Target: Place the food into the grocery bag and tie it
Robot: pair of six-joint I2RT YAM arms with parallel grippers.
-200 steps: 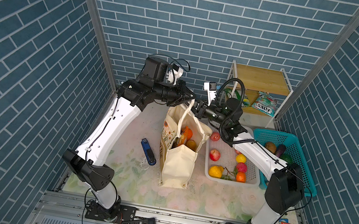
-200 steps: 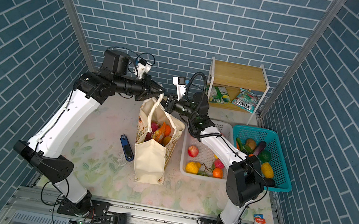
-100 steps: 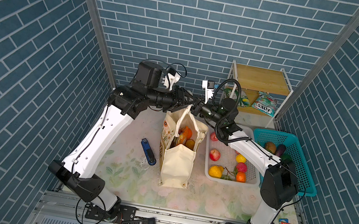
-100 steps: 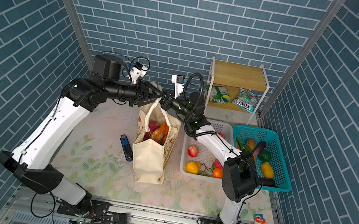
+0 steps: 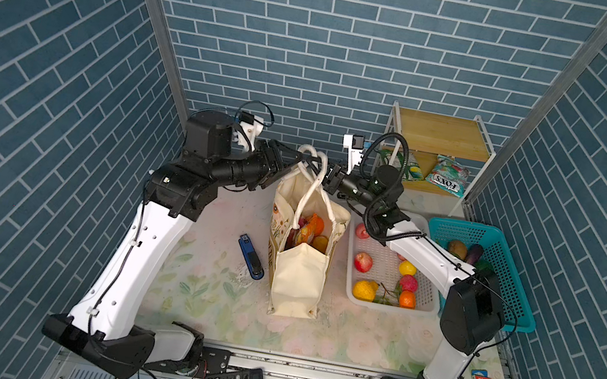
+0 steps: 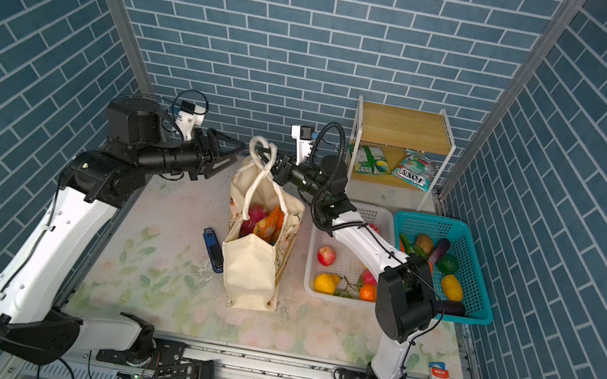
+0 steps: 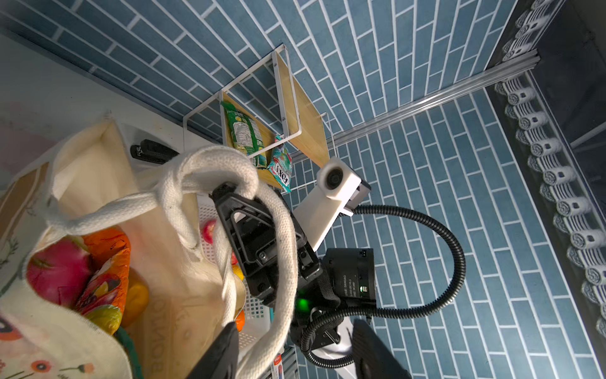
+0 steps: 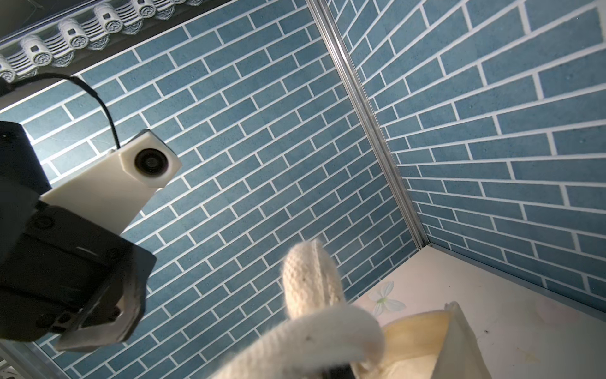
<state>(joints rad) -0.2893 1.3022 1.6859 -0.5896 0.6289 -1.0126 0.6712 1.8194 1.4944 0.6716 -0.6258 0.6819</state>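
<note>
- The grocery bag stands upright on the surface, with the food inside.
- The right gripper has its jaws clenched on the looped white handles.
- The left gripper is beside them, jaws spread and grasping nothing.

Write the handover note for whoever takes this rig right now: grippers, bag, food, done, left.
Left gripper: open, one strap passing between its jaws.
Right gripper: shut on the strap handles, holding them up.
Grocery bag: upright on the table, beside the white basket.
Done: dragon fruit, orange packet and an orange fruit are in the bag; handles crossed into a loose loop.
Left: pull the knot tight.
</note>
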